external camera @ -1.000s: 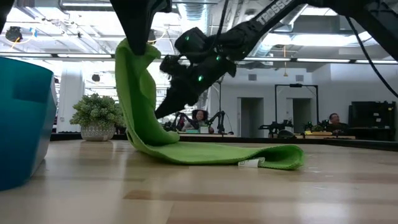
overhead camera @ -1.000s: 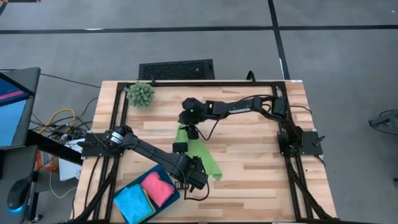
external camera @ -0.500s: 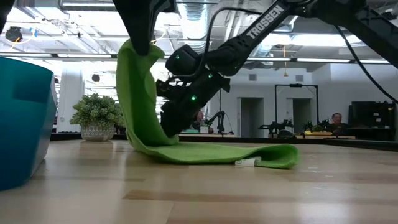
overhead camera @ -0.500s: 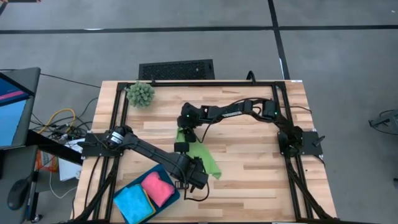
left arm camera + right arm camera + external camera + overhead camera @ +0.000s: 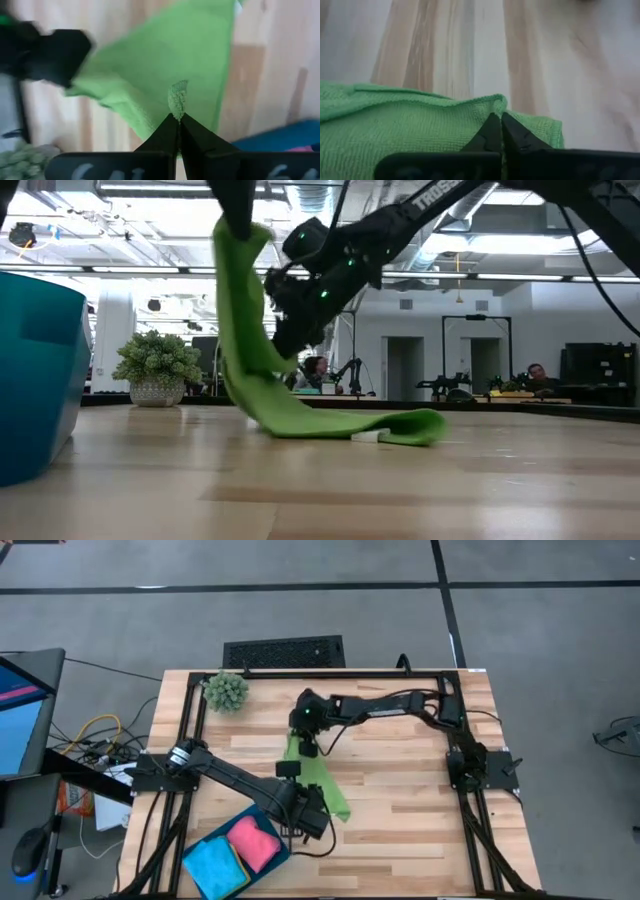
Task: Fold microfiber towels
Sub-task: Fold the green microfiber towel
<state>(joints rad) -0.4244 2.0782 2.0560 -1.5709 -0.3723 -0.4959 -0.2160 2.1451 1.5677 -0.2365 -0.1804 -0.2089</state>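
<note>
A green microfiber towel stands partly lifted at the table's middle. Its upper end hangs from my left gripper, which is shut on it high above the table. The lower part lies on the wood, with a white tag at its edge. My right gripper comes in from the far right and is shut on the towel lower down. In the high view the left gripper is near the towel's left side, and the right gripper is at its far end. My left gripper pinches a small bunched bit of the towel's upper end between its two fingers, coming steeply from above. The cloth hangs below the fingers, and its lower part rests on the table. My right gripper pinches a hemmed edge of the towel near a corner between its two fingers, slanting down from the far right. The cloth there is raised off the wood.
A teal tray at the near left holds a folded blue towel and a pink one; its wall shows in the low view. A spiky green plant stands at the far left. People sit beyond the table.
My right gripper has dipped to the towel and just shut on its edge. My left gripper has gone up and a little toward the table's right with the upper end. The towel's lying end has slid toward the left.
</note>
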